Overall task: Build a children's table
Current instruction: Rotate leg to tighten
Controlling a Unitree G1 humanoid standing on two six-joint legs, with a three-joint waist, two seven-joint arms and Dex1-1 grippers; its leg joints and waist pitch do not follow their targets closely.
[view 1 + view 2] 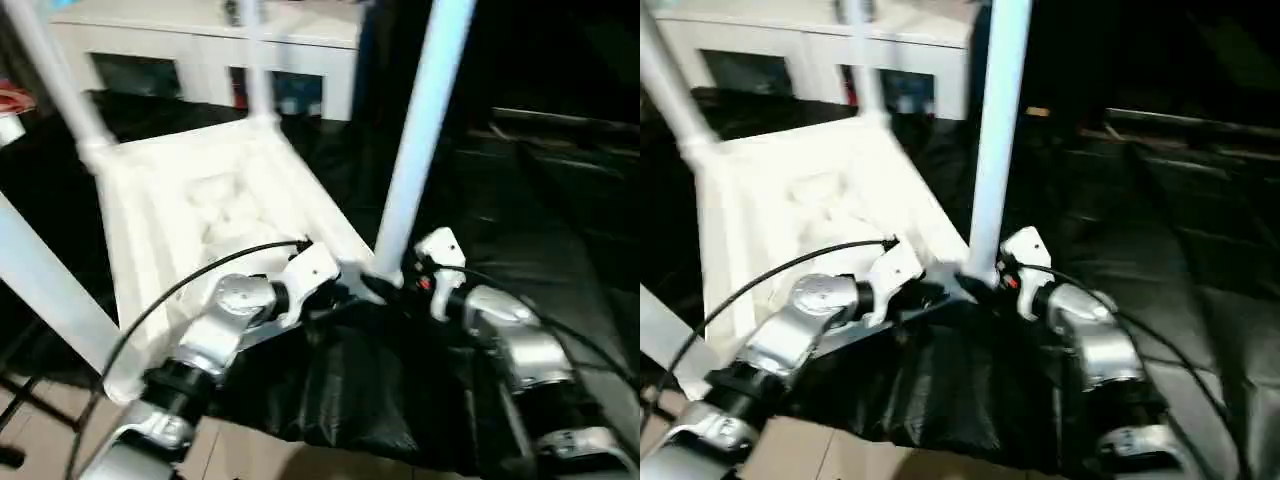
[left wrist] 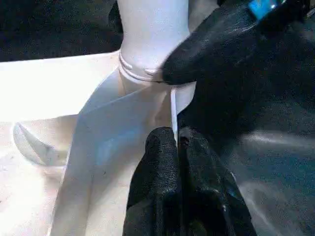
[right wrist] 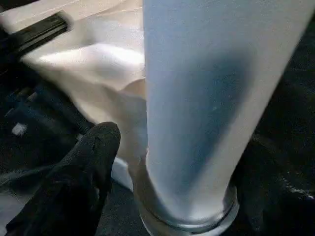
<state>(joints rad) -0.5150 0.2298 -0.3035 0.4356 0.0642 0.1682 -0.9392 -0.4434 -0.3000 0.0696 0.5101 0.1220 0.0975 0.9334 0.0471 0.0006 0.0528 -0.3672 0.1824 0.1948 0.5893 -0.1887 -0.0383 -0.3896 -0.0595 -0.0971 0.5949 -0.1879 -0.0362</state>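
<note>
Both claws beside leg [image 1: 420, 130] base.

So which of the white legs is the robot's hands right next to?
The leg standing up from the tabletop's near right corner, between the left gripper and right gripper. The other legs stand at the other corners.

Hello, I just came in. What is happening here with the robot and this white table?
The robot is assembling a children's table. The white tabletop lies upside down on a black cover, with its legs pointing up. The left gripper is shut on the tabletop's edge by the near right corner. The right gripper is at the base of the leg standing in that corner socket; one finger shows beside it. A white cabinet stands behind.
</note>
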